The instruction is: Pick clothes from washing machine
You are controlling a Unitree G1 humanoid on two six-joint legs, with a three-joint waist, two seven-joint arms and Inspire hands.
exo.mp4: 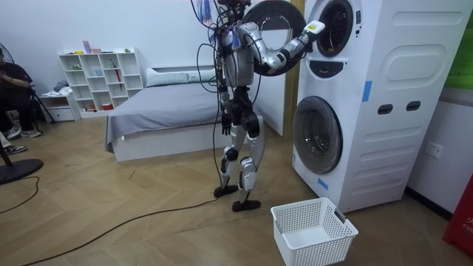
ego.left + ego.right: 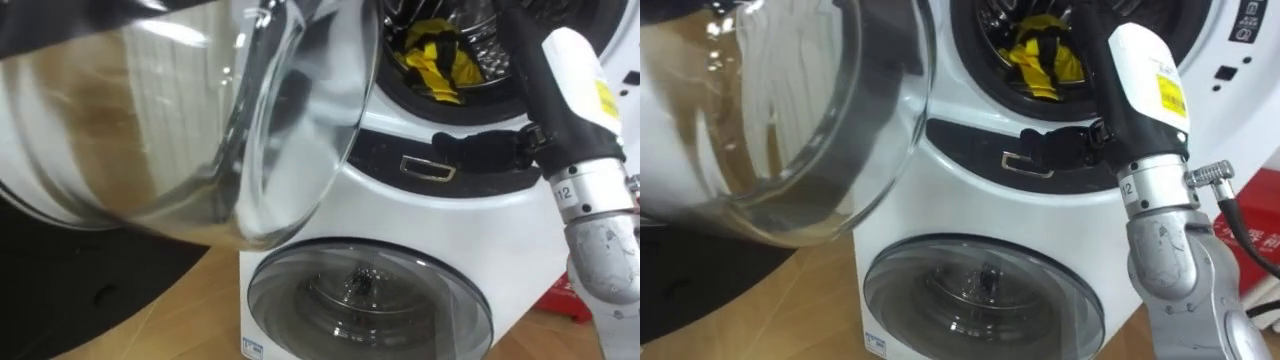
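- Yellow-and-black cloth [image 2: 436, 62] lies crumpled at the front lip of the drum [image 2: 482, 32] of the upper washing machine [image 1: 356, 55], on the low side of the round opening
- right hand [image 2: 506, 16] is up in that same opening, just beside the cloth on its right and a little above it; whether it touches the cloth cannot be told
- whether that hand's fingers are spread, pressed together or pinching anything cannot be told either, as they are hidden at the drum's mouth
- the right forearm runs up from the lower right of the eye views, across the machine's white front and into the opening
- round glass door [image 2: 250, 130] of the upper machine stands swung wide to the robot's left, close under the camera
- black thumb of the right hand sticks out over the front just below the opening, beside the forearm
- lower washing machine [image 1: 369, 148] beneath has its porthole door [image 2: 365, 295] closed
- in the room view the robot stands upright on the wood floor facing the stacked machines, right arm raised to the upper one
- white laundry basket [image 1: 314, 233] sits on the floor before the lower machine, near the robot's feet
- bed [image 1: 159, 111] and white shelf [image 1: 100, 77] stand behind the robot, and a person [image 1: 11, 92] sits at the room view's left edge
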